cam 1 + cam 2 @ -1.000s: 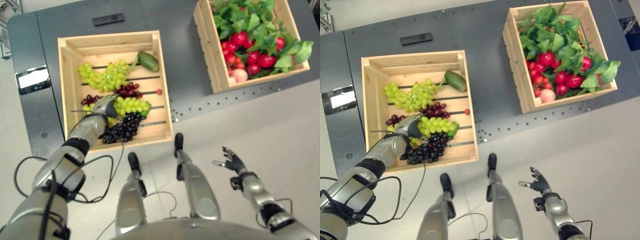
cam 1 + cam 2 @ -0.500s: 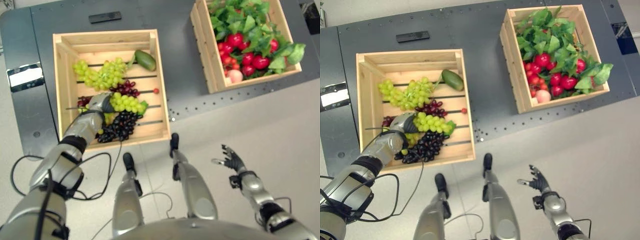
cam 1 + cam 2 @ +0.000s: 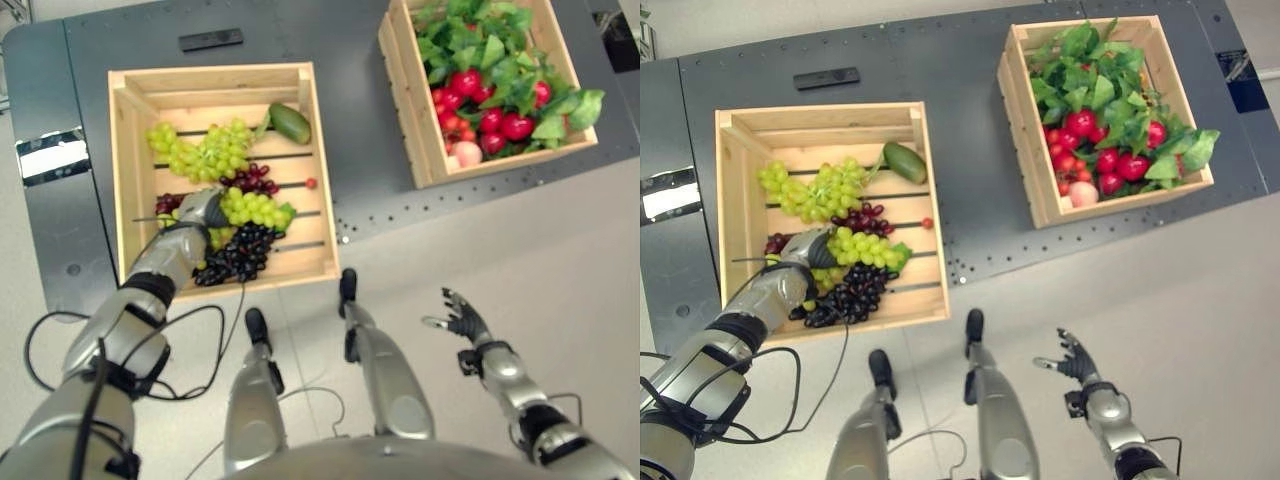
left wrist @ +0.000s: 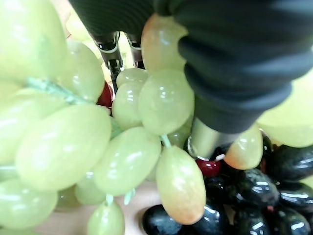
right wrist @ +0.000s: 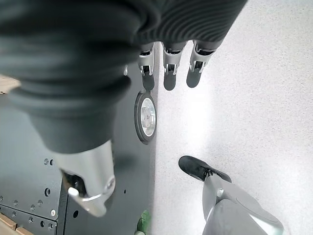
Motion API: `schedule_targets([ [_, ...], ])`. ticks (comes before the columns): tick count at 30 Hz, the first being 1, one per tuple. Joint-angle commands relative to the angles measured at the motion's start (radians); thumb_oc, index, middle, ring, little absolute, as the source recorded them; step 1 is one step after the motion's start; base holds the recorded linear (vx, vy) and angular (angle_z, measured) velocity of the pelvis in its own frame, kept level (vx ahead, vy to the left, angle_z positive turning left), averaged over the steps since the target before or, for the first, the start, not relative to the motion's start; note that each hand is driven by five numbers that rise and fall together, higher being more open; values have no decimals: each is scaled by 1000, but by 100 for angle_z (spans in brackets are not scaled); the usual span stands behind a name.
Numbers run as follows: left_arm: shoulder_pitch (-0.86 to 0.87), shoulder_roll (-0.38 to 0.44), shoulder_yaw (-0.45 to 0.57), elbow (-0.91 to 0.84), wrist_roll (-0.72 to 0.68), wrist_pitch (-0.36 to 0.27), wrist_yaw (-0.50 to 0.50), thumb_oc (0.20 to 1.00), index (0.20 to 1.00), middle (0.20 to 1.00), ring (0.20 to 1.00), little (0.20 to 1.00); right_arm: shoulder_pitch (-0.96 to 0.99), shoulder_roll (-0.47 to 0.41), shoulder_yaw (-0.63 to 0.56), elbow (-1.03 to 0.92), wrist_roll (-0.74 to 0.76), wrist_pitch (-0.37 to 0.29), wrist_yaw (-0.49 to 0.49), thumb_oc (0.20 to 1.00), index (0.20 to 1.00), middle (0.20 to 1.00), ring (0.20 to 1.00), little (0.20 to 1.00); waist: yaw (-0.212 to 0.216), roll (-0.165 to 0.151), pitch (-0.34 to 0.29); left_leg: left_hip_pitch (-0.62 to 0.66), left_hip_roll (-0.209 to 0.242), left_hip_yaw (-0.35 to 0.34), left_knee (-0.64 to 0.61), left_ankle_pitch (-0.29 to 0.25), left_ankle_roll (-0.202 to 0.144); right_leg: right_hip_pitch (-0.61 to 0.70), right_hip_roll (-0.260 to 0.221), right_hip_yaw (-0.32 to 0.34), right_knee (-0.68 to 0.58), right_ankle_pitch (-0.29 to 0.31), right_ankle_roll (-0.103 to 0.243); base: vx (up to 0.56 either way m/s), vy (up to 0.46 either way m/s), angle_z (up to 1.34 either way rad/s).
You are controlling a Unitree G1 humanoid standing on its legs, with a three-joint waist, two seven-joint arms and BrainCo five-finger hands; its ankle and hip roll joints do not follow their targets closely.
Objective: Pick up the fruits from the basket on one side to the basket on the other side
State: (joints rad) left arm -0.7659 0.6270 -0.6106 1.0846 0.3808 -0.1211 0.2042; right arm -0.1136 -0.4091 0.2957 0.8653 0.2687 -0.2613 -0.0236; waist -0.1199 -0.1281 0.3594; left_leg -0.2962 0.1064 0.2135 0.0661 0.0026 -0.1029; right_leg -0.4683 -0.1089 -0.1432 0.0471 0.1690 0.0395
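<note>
Our left robot hand (image 3: 200, 212) sits inside the left crate (image 3: 135, 82), buried among the green grapes (image 3: 255, 207); the wrist view shows fingers (image 4: 113, 56) reaching in between the berries, but we cannot tell whether they grip. Dark grapes (image 3: 235, 252) lie just beside it, with another green bunch (image 3: 200, 150), red grapes (image 3: 255, 180) and an avocado (image 3: 290, 122) farther back. Our right robot hand (image 3: 462, 322) hangs over the floor, fingers spread. The right crate (image 3: 410, 95) on the tabletop (image 3: 350, 120) holds leaves and red fruit (image 3: 495, 110).
</note>
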Motion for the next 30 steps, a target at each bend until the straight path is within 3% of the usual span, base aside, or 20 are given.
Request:
schedule_targets([
  [1, 148, -47, 21, 65, 8, 8, -59, 200, 200, 200, 200, 200, 14, -45, 16, -55, 20, -31, -11, 1000, 1000, 1000, 1000, 1000, 26, -8, 20, -89, -17, -58, 64, 10, 55, 5, 4, -21, 115, -105, 76, 0, 0, 0],
  [7, 201, -59, 71, -43, -51, -14, -51, 200, 200, 200, 200, 200, 28, -44, 7, -46, 12, -27, -11, 1000, 1000, 1000, 1000, 1000, 45, 10, 7, -62, -20, -60, 56, 9, 53, 38, 1, -27, 109, -110, 74, 0, 0, 0],
  [12, 328, 13, 132, -370, -58, -45, -87, 200, 200, 200, 200, 200, 59, -54, -43, -32, 8, -25, -11, 1000, 1000, 1000, 1000, 1000, 75, 46, -9, -22, -30, -71, 42, 8, 51, 90, -7, -45, 99, -120, 76, 17, -11, 8],
  [21, 525, 137, 330, -709, -55, -69, -146, 200, 200, 200, 200, 200, 95, -51, -110, 6, -2, -19, 8, 1000, 1000, 1000, 1000, 1000, 108, 84, -37, 40, -44, -98, -16, 28, 46, 172, -16, -82, 49, -123, 80, 5, -6, 20],
  [23, 603, 165, 416, -825, -56, -77, -169, 200, 200, 200, 200, 200, 112, -46, -135, 28, -5, -12, 19, 1000, 1000, 1000, 1000, 1000, 120, 93, -56, 62, -49, -103, -28, 26, 46, 199, -19, -90, 36, -122, 82, 19, 7, 11],
  [30, 701, 165, 518, -942, -58, -96, -185, 200, 200, 200, 200, 200, 125, -34, -158, 75, -10, -4, 39, 1000, 1000, 1000, 1000, 1000, 130, 106, -92, 98, -58, -108, -41, 24, 47, 237, -28, -99, 29, -126, 83, 21, 16, 7],
])
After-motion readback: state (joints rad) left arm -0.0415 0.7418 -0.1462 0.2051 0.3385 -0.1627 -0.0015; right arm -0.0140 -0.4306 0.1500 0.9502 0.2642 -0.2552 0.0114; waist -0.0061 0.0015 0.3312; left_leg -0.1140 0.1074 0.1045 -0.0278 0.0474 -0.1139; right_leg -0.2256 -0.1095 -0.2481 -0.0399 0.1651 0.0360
